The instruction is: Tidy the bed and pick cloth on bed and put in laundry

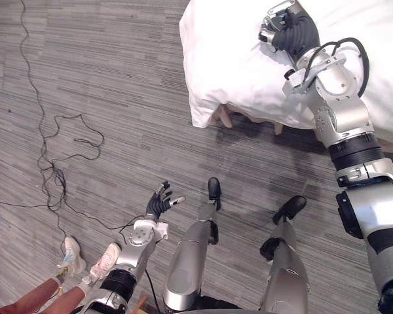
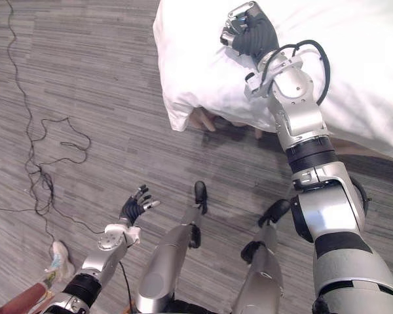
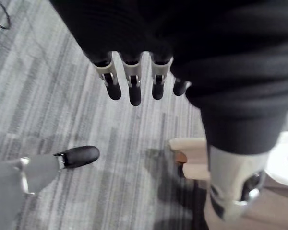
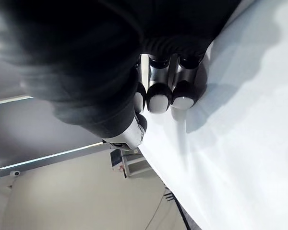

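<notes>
My right hand (image 1: 285, 29) is curled closed, held above the white bedding (image 1: 236, 72) near its left corner, far right. My left hand (image 1: 160, 204) hangs open above the floor (image 1: 105, 98), near left.

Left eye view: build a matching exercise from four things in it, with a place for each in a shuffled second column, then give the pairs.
1. right robot hand
2. left robot hand
3. bed leg
4. person's shoes

A. on the grey floor, lower left corner
B. under the edge of the white bedding
C. up over the white bedding
D. open, low over the grey floor

Pairs: 1-C, 2-D, 3-B, 4-A
</notes>
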Controlling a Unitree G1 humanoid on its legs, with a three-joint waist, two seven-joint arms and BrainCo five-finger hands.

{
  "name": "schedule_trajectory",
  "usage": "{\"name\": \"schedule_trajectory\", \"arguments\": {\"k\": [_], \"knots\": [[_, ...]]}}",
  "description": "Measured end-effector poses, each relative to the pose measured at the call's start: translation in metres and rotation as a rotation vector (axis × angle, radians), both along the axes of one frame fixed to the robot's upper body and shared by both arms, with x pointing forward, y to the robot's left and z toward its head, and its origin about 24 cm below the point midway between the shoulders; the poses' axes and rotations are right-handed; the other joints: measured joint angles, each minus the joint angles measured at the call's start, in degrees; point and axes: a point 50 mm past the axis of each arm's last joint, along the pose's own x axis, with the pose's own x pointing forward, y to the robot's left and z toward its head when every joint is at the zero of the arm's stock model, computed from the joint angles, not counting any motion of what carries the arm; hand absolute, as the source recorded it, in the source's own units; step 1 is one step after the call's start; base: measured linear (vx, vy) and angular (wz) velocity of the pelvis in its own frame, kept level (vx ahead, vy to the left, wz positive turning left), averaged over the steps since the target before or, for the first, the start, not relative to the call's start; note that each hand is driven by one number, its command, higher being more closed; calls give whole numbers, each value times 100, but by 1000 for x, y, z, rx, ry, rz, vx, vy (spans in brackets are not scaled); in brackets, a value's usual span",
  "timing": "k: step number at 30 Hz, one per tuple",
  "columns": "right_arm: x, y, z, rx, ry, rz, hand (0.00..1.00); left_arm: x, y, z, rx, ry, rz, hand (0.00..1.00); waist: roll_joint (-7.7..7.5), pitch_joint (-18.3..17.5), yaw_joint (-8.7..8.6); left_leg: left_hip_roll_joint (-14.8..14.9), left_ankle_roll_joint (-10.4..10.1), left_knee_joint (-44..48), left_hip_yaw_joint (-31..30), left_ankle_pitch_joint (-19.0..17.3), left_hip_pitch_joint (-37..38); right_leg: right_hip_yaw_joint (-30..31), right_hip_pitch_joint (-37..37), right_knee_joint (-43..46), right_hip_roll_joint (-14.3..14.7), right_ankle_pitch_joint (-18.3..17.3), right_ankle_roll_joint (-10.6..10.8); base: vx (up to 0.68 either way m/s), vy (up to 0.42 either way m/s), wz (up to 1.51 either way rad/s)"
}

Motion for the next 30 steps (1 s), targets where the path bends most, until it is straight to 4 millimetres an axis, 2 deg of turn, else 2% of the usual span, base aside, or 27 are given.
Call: {"name": "schedule_trajectory", "arguments": {"k": [1,2,3,4,5,6,7,8,9,11,15,17,20,22,23,25,26,28,29,30], "knots": [[-7,16,-55,-53,184,49,100,-5,6,-1,1,-2,25,0,-94,-10,-109,17,-19,-9,89,-58,204,73,144,-3,17,-38,11,94,-9,-43],[-24,32,-108,-123,350,110,100,-7,12,-1,5,-10,47,0,-221,6,-188,48,-48,-25,184,-103,367,158,237,-13,49,-62,10,121,-20,-51],[-42,45,-144,-150,469,162,100,-8,16,-1,14,-13,63,0,-344,1,-231,75,-63,-69,281,-118,459,238,249,-25,82,-65,9,112,-24,-44],[-56,55,-166,-163,543,202,100,-8,19,0,21,-14,74,0,-436,25,-271,87,-66,-119,336,-116,538,276,287,-56,109,-63,7,125,-33,-42],[-89,80,-205,-173,678,301,100,-8,24,1,28,-19,92,0,-640,140,-463,139,-88,-180,419,-103,780,335,479,-94,179,-50,-5,127,-37,-40],[-109,95,-218,-163,719,368,100,-8,25,1,33,-18,96,0,-788,165,-540,178,-112,-203,481,-121,955,363,608,-124,224,-54,-6,143,-43,-45],[-126,112,-221,-145,718,444,100,-8,25,1,34,-17,98,0,-955,139,-603,231,-151,-205,593,-151,1153,422,757,-137,270,-68,-22,118,-37,-43],[-135,126,-213,-114,667,507,100,-9,25,0,42,-14,93,0,-1093,89,-641,274,-191,-204,645,-200,1333,492,903,-137,321,-110,-19,86,-27,-35],[-139,132,-208,-91,635,532,100,-10,25,0,47,-11,91,0,-1162,47,-658,289,-200,-202,668,-218,1400,524,955,-137,341,-134,-12,60,-24,-29],[-143,153,-182,1,491,594,100,-15,25,-6,58,17,89,0,-1414,-238,-762,323,-222,-259,750,-242,1585,553,1070,-139,392,-183,9,39,-20,-18],[-136,156,-155,93,353,543,100,-25,19,-15,63,64,91,0,-1581,-687,-775,332,-247,-408,769,-268,1799,565,1247,-140,413,-268,53,40,5,1],[-126,154,-139,136,290,488,100,-30,19,-20,69,99,91,0,-1610,-779,-758,333,-249,-485,774,-252,1894,562,1308,-139,422,-272,45,33,5,1],[-92,142,-102,223,183,322,100,-33,19,-24,74,135,97,0,-1599,-814,-752,327,-273,-544,777,-157,1902,556,1294,-139,426,-247,18,1,-1,2],[-56,117,-51,313,46,171,100,-30,18,-23,75,133,102,0,-1524,-768,-725,324,-272,-540,760,-88,1774,547,1178,-139,425,-191,-34,-10,-4,5],[-49,112,-38,328,12,147,100,-27,18,-22,75,129,102,0,-1485,-723,-727,323,-265,-521,751,-80,1728,542,1146,-138,421,-174,-38,-22,-2,3],[-32,91,11,353,-124,78,100,-14,11,-14,65,92,85,0,-1238,-471,-709,285,-221,-479,724,-17,1530,539,974,-137,377,-87,-54,-42,6,7],[-28,84,20,350,-145,57,100,-11,8,-13,61,85,78,0,-1157,-429,-699,273,-209,-476,716,2,1453,538,910,-137,364,-64,-56,-54,14,8],[-14,57,42,338,-178,-41,100,2,-3,-7,46,59,47,0,-846,-273,-623,245,-174,-480,618,60,1114,527,584,-136,346,-2,-41,-49,13,10],[-11,51,44,343,-171,-66,100,5,-6,-6,42,54,35,0,-771,-233,-597,245,-169,-484,605,96,1031,511,522,-135,347,13,-42,-49,5,15],[-4,34,45,317,-158,-137,100,12,-15,-2,32,42,13,0,-625,-163,-527,245,-160,-488,578,158,848,483,348,-130,346,50,-74,-41,3,12]]}}
